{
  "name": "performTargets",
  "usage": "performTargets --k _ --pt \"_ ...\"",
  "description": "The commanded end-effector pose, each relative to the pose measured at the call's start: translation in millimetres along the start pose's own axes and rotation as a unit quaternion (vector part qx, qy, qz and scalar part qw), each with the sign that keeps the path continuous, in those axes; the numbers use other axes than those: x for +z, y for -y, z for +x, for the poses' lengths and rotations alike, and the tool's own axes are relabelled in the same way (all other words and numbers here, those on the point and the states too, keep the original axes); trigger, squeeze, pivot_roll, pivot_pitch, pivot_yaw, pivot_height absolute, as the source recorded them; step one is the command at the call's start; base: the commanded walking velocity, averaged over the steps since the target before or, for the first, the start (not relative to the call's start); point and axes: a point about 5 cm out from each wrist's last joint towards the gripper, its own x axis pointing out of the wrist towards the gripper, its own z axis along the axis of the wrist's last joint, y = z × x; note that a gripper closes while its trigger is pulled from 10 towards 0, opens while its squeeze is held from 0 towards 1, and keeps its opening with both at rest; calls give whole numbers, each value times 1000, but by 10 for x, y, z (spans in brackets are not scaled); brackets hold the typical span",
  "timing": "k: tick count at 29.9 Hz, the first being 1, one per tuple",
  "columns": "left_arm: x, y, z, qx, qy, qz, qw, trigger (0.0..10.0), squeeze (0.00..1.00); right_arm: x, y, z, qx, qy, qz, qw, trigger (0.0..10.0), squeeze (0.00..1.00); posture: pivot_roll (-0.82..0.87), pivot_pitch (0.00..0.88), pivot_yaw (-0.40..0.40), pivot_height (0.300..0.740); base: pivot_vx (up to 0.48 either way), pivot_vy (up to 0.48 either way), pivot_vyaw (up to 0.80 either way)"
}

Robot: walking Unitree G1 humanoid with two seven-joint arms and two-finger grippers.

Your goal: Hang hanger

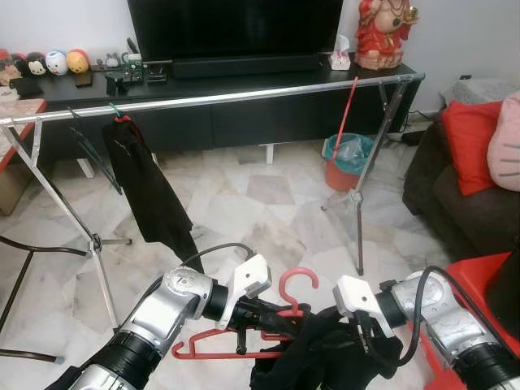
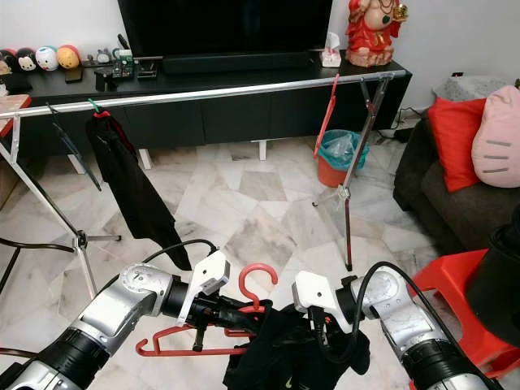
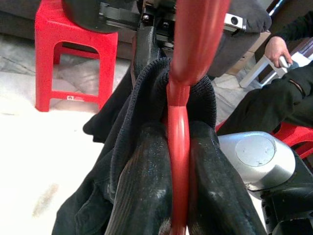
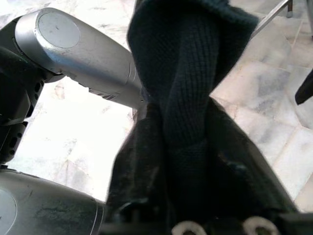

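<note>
The left gripper is squeezing the red hanger well above the floor, the right gripper is pinching the black cloth, which might be slipping off before reaching the rail.

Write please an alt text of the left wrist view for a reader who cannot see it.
The left tool is shut on a red hanger, whose neck runs between its two black fingers into a dark knit garment. Behind stand a red stool and a seated person's hand.
</note>
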Motion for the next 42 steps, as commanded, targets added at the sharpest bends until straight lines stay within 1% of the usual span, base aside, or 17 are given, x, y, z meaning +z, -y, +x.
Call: performTargets --k 1,8,24,25,32,37,38,42 --pt "290 -20 -17 2 54 49 997 10000 0 -75 -81 124 35 -12 11 999 0 0 18 4 -22 740 0 0 0" --pt "287 -20 -20 2 54 49 997 10000 0 -48 -86 111 41 1 14 999 0 0 17 5 -22 740 0 0 0" --pt "275 -23 -17 4 46 57 997 10000 0 -48 -95 114 45 3 18 999 0 0 16 6 -19 740 0 0 0" --pt "273 -23 -17 3 46 55 997 10000 1000 -49 -96 113 45 2 18 999 0 0 15 5 -19 740 0 0 0" --pt "273 -26 -24 3 47 53 998 10000 1000 -51 -100 118 46 2 19 999 0 0 17 6 -19 740 0 0 0" --pt "253 -27 -74 2 39 52 998 10000 1000 -72 -97 122 42 -6 19 999 0 0 19 9 -19 740 0 0 0" --pt "232 -36 -112 6 31 52 998 10000 1000 -91 -91 106 35 -12 20 999 0 0 19 9 -19 740 0 0 0" --pt "155 -47 -187 9 1 55 998 10000 1000 -128 -77 62 24 -23 22 999 0 0 20 10 -18 740 0 0 0"
